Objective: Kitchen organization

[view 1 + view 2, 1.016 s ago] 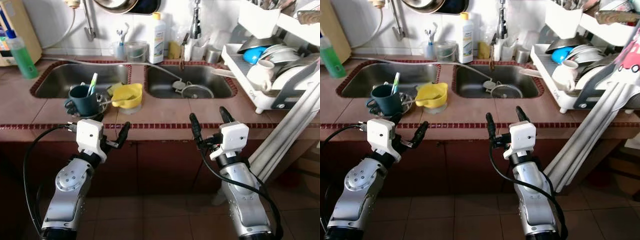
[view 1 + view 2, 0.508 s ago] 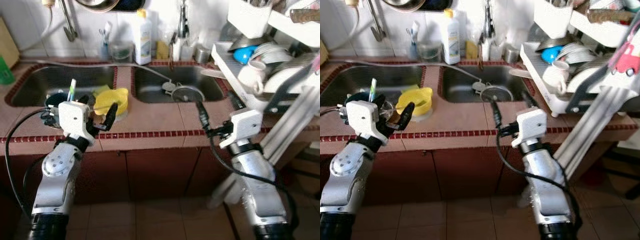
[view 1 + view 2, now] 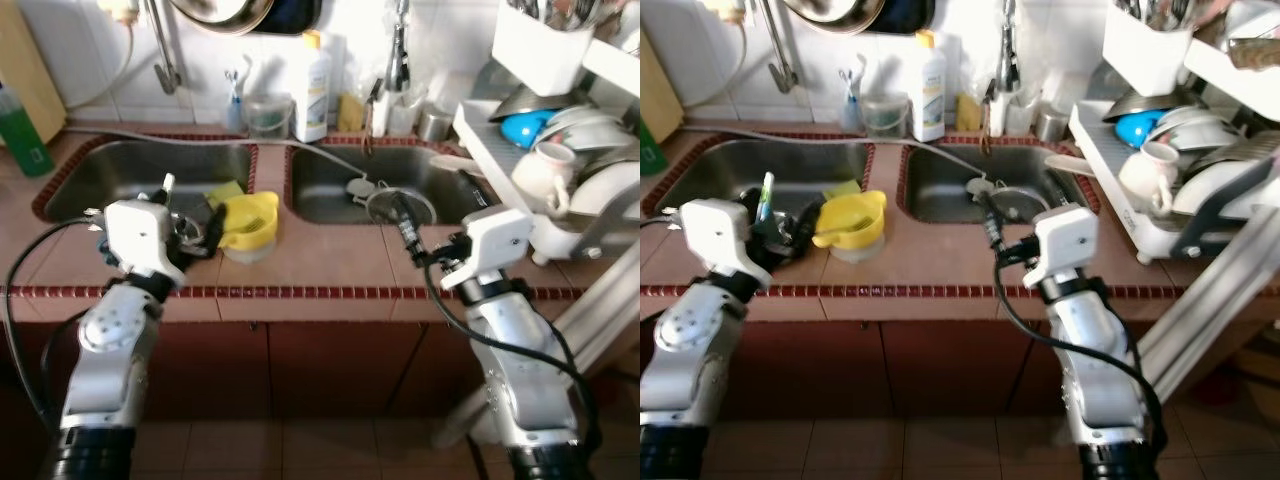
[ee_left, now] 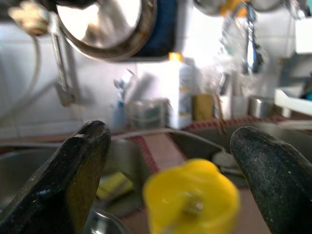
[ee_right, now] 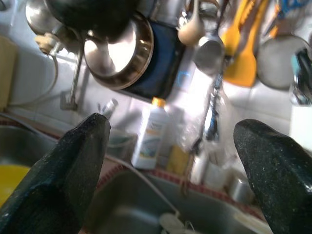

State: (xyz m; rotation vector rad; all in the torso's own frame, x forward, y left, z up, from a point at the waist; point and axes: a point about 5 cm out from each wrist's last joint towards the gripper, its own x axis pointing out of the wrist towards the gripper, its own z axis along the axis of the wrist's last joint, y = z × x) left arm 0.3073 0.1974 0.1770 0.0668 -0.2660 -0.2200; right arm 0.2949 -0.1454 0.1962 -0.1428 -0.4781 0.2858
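**Yellow bowl on the counter, both claws spread and empty**

Yellow bowl (image 3: 250,218) sits on the brown tiled counter (image 3: 330,260), on the strip between the two sinks, just beyond and to the inside of our left gripper (image 3: 197,232). It is a bright plastic bowl with a small ear-like handle on its rim, resting on a pale clear base, and something lies inside it that we cannot make out. It stands upright, mouth up; we cannot tell which way its handle points.

Our left gripper hovers over the counter edge with its black fingers (image 4: 80,165) spread wide and nothing between them; in the left wrist view the bowl shows, blurred, in the gap ahead of the fingers, not touched. Just beside this gripper, toward the left sink (image 3: 140,170), stands a dark cup (image 3: 770,225) with a toothbrush (image 3: 765,195) in it.

Our right gripper (image 3: 405,225) is raised over the near rim of the right sink (image 3: 370,175), fingers (image 5: 73,170) likewise spread apart and holding nothing, well apart from the bowl. Beyond it in the sink lies a round strainer (image 3: 400,205).

Farther back, a white bottle (image 3: 312,85) stands against the tiled wall beside the tap (image 3: 398,45). To the right of the right gripper a dish rack (image 3: 560,190) holds a white mug (image 3: 540,170), plates and a blue bowl (image 3: 522,128).
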